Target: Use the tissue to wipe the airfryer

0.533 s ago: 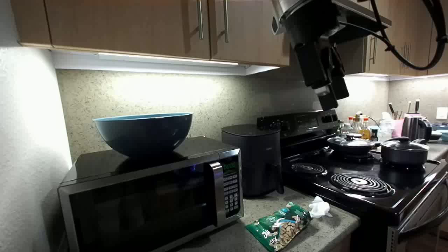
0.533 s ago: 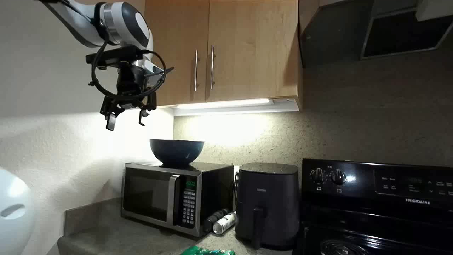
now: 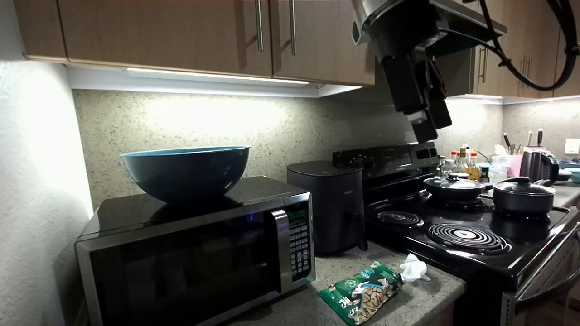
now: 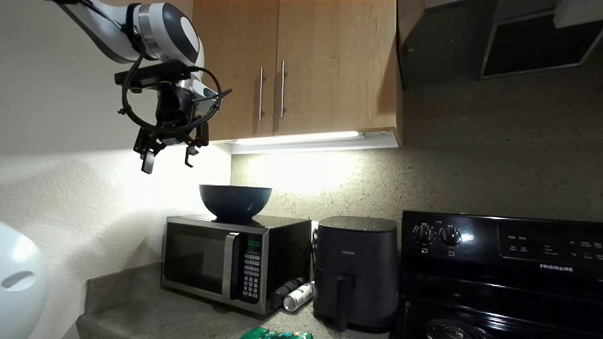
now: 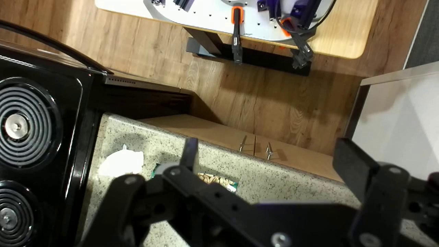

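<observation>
The tissue (image 3: 414,268) is a crumpled white wad on the counter near the stove, touching or almost touching the green packet in an exterior view. It also shows at the left in the wrist view (image 5: 122,162). The airfryer (image 3: 326,208) is black and upright between microwave and stove; its handled front shows in an exterior view (image 4: 356,273). My gripper (image 4: 168,167) is open and empty, high above the counter, pointing down. Its two fingers stand wide apart in the wrist view (image 5: 267,146). The tissue is out of view in an exterior view that shows the airfryer's front.
A green packet of nuts (image 3: 364,292) lies beside the tissue. The microwave (image 3: 195,253) bears a large blue bowl (image 3: 190,174). The black stove (image 3: 466,240) holds pots. A can (image 4: 299,296) lies between microwave and airfryer. Upper cabinets (image 4: 330,66) overhang the counter.
</observation>
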